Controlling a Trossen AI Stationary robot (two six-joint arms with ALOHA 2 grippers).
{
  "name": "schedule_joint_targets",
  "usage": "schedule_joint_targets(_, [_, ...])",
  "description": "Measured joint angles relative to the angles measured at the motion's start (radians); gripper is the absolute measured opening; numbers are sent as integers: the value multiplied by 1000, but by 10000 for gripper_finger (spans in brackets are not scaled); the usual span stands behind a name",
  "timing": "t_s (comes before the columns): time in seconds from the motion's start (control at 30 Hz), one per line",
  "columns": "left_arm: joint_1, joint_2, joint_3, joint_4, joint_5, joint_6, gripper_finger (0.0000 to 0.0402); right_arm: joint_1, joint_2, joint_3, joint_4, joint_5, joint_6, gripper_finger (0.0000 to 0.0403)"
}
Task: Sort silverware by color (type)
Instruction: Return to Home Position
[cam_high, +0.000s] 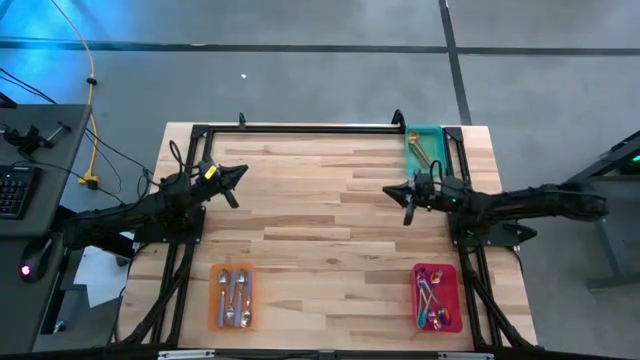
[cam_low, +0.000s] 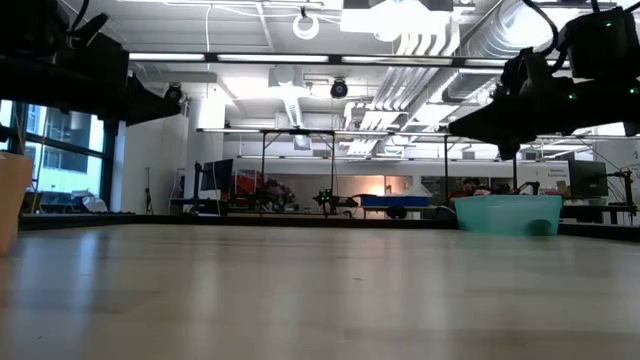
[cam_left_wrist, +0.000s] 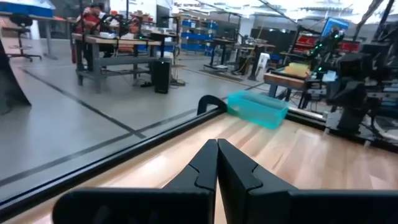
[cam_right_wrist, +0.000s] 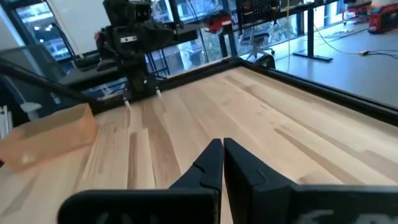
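Grey concrete floor (cam_high: 320, 80) surrounds the wooden counter (cam_high: 320, 215); strip lights (cam_low: 190, 57) and ducts (cam_low: 470, 40) overhead, workbenches (cam_left_wrist: 118, 38) far behind.

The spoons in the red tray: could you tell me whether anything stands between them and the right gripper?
Nothing visible does; only bare tabletop lies between the right gripper and the spoons in the red tray.

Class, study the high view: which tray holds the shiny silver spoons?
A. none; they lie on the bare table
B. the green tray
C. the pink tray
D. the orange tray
D: the silver spoons lie inside the orange tray, on the left arm's side of the table.
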Motion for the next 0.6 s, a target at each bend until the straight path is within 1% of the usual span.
schedule_joint_targets(0.13, [0, 0, 0, 0, -4, 41, 0, -3, -200, -6, -199, 1, -21, 0])
schedule_joint_targets(0.37, [0, 0, 0, 0, -7, 69, 0, -37, -660, -6, -729, 2, -21, 0])
schedule_joint_targets(0.4, [0, 0, 0, -1, -11, 72, 0, -45, -721, -4, -762, -3, -28, 0])
schedule_joint_targets(0.5, [0, 0, 0, -11, -37, 78, 0, -73, -858, -3, -769, -36, -77, 0])
schedule_joint_targets(0.6, [1, 0, 0, -39, -58, 74, 0, -111, -867, -3, -770, -43, -106, 0])
